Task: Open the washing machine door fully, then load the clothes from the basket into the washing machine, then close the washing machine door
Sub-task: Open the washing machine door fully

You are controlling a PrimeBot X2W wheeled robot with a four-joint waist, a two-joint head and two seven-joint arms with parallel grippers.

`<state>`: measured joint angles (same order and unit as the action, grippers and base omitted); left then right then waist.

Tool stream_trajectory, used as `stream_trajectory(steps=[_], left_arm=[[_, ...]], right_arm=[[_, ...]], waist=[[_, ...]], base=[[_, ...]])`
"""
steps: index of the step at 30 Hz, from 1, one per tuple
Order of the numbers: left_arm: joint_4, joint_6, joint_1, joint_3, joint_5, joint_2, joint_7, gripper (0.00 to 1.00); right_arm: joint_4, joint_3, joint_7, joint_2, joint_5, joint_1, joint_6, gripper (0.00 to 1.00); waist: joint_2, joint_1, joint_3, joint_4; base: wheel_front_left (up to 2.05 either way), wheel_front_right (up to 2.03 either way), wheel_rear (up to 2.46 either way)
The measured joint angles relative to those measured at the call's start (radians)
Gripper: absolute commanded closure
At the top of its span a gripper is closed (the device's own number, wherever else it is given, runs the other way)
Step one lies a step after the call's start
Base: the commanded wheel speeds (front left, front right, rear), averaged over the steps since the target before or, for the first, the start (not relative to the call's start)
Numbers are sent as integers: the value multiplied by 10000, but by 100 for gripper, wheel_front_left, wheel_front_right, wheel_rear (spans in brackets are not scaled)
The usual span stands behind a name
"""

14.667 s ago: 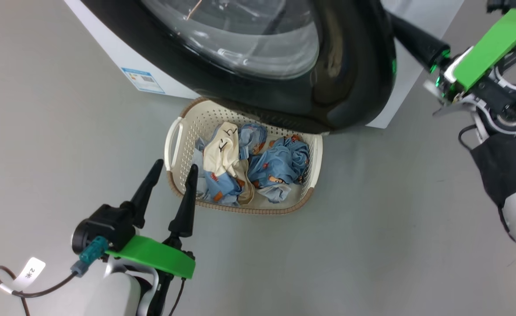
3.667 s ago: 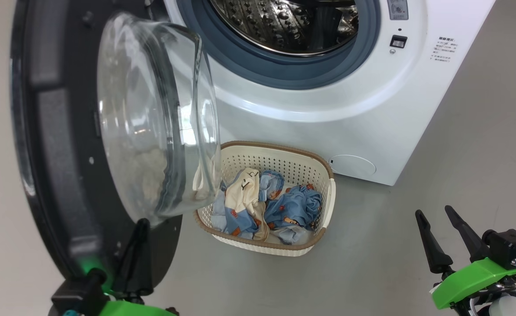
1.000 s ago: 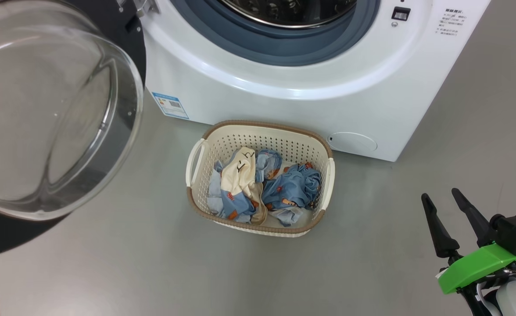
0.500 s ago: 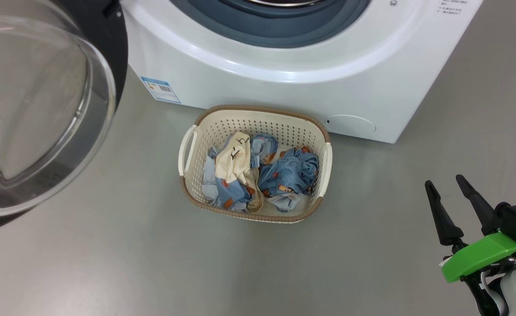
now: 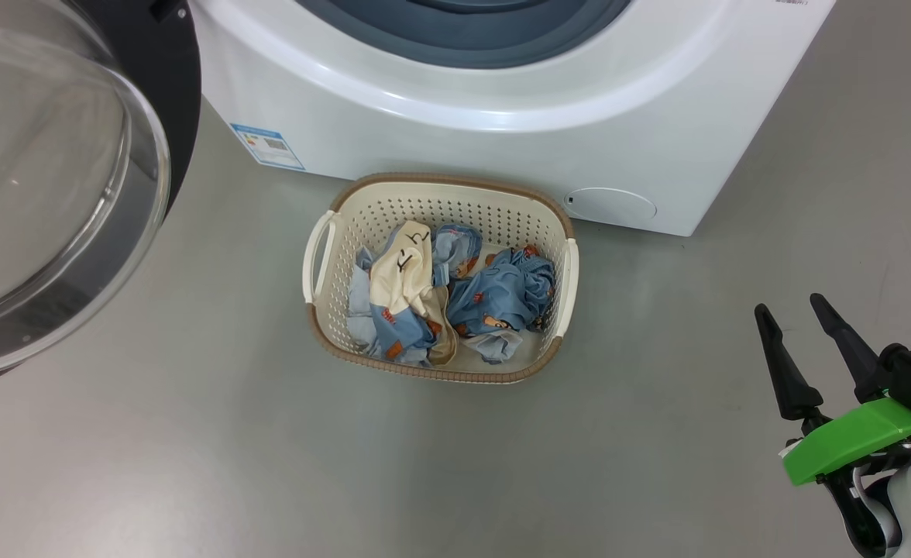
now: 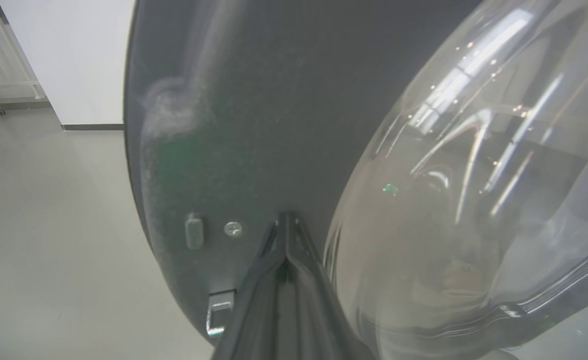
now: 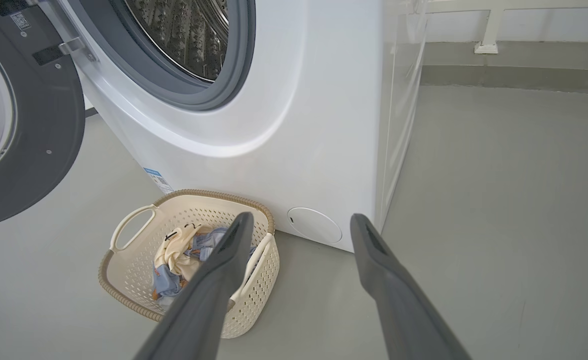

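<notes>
The washing machine (image 5: 502, 116) stands at the top, its grey-blue gasket (image 5: 463, 31) showing. The washing machine door (image 5: 180, 101) is swung wide to the left, glass bowl (image 5: 45, 178) facing me. On the floor in front sits the basket (image 5: 440, 180), holding blue printed clothes (image 5: 502, 298) and a cream garment (image 5: 401, 267). My right gripper (image 5: 788, 304) hovers open and empty, right of the basket. In the right wrist view my right gripper (image 7: 301, 216) points at the basket (image 7: 124, 270) and machine (image 7: 324, 125). My left gripper (image 6: 286, 220) is shut, tips close against the door's dark inner face (image 6: 254, 125).
A blue label sticker (image 5: 267, 146) and a round cap (image 5: 609, 205) mark the machine's lower front. Grey floor (image 5: 657, 465) spreads around the basket and to the machine's right. A wall base (image 7: 519, 65) runs behind. The steel drum (image 7: 189, 35) is visible through the opening.
The door has gone from hanging over the basket to wide open at the left. The head camera has shifted over the last second. My right gripper has stayed open at lower right.
</notes>
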<state>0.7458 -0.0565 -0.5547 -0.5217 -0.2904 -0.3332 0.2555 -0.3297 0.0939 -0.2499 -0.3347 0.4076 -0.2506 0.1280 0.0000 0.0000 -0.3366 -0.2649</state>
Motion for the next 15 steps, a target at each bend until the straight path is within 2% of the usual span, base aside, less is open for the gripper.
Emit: stream_trajectory(steps=[5,15], left_arm=[[54,12,-33,-67,222,69,0,100],[-683,274,156,-355,309,855,2,100]], right_arm=[[-12,-46,0,2,0,0,0,0],[-75,-84,0,155,0,13,0,0]], waist=[[0,0,74,-11],[0,0,484,-64]], base=[[0,0,0],[0,0,0]])
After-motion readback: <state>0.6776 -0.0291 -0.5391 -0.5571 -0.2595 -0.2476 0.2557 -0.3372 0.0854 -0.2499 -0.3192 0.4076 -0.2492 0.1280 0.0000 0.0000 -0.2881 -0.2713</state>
